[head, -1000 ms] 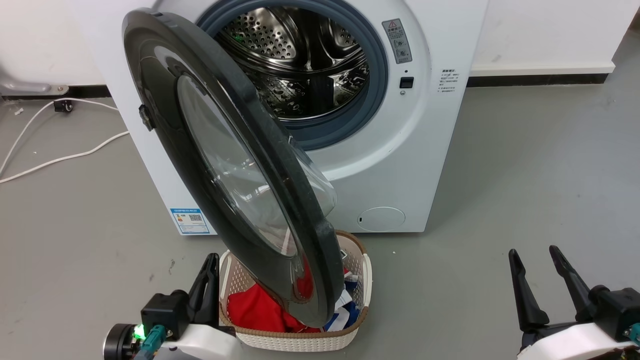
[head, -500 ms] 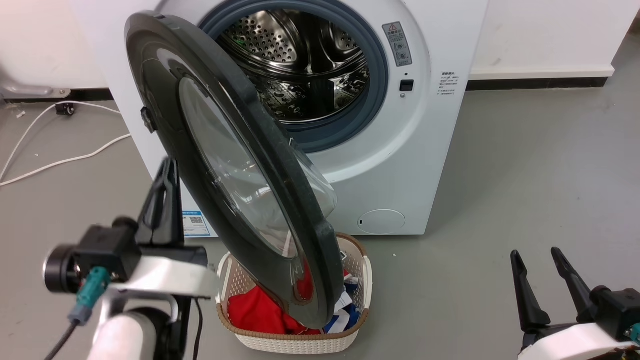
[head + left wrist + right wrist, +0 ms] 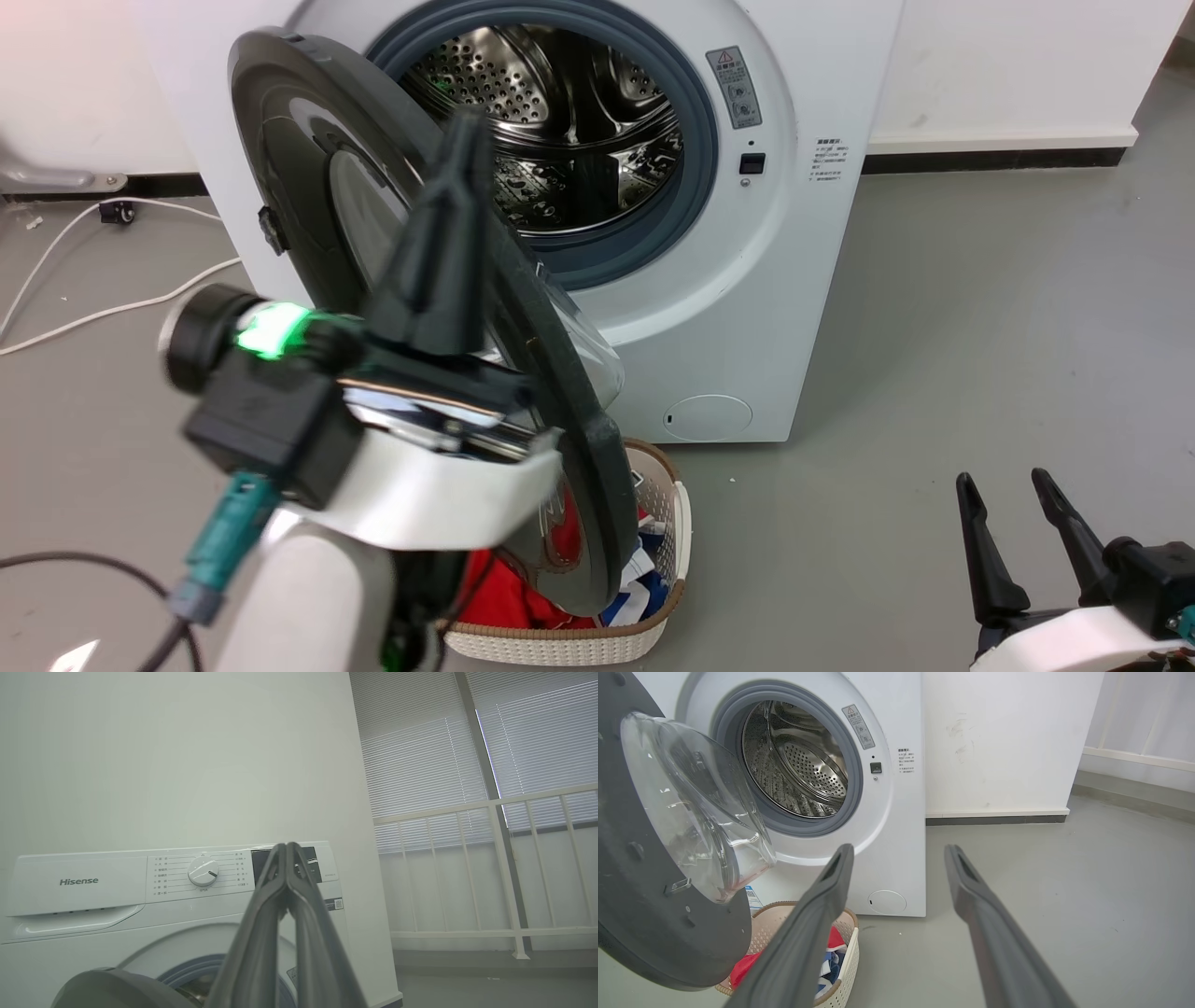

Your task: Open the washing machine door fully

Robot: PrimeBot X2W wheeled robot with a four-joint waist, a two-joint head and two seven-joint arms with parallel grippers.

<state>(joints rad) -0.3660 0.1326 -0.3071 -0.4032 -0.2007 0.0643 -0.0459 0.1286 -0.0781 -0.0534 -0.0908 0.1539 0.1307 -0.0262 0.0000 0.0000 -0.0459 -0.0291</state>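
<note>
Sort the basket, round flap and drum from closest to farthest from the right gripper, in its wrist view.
1. Basket, on the floor before the machine.
2. Round flap, low on the machine's front.
3. Drum, higher, set back inside.

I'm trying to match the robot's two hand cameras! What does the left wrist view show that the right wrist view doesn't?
Left wrist view's extras: the control dial, window blinds, a white railing and the shut left end effector. Right wrist view's extras: the laundry basket and the open right end effector. Shared: the washing machine, the steel drum and its open washing machine door.
</note>
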